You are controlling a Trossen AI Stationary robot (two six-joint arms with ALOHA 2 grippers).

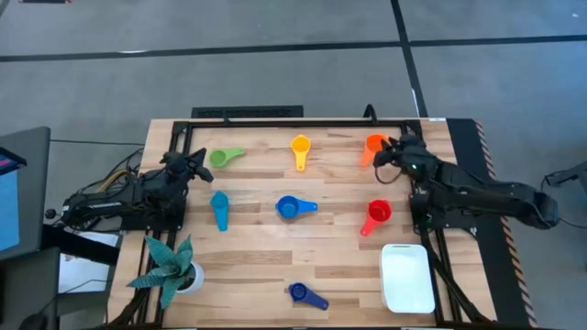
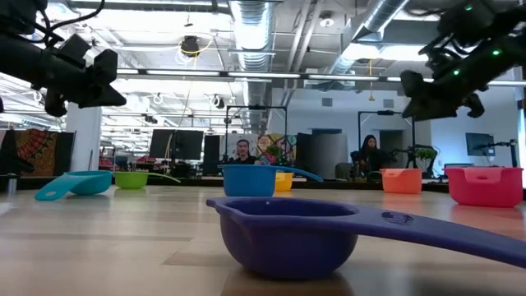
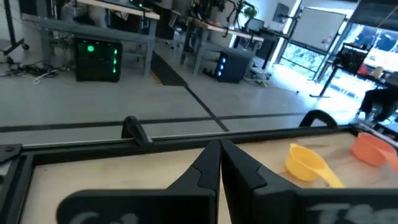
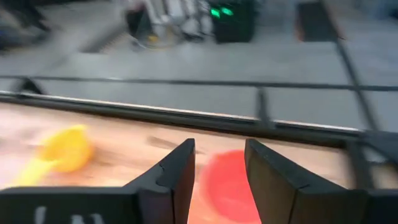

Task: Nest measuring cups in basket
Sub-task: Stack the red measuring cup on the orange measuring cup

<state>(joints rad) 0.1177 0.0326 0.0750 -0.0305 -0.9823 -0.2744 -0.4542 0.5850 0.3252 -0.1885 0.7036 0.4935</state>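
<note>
Your right gripper [image 1: 393, 151] hangs over the far right part of the table [image 1: 257, 275], just beside the orange cup [image 1: 373, 147]. Its two fingers [image 4: 177, 171] stand parted, and in the right wrist view the orange cup shows in the gap between them, lower down on the wood; nothing is grasped. In the low view that gripper [image 2: 436, 99] sits clearly above the tabletop, not touching any cup.

Your left gripper [image 1: 194, 165] waits at the far left, near the green cup [image 1: 225, 157]. Its fingers [image 3: 208, 168] are pressed together with nothing between them (the left wrist view shows them meeting tip to tip).

All seven cups lie apart on the wood, none nested. Along the far edge you have green, then the yellow cup [image 1: 300, 147], then orange. In the middle row sit the teal cup [image 1: 220, 209], the blue cup [image 1: 292, 208] and the red cup [image 1: 377, 214]. The dark blue cup [image 1: 304, 295] lies alone near the front edge, and it fills the foreground of the low view with its handle running off to the right.

The basket [image 1: 407, 277] rests at the front right corner, holding no cup. The spiky teal potted plant [image 1: 172, 270] stands at the front left corner.
</note>
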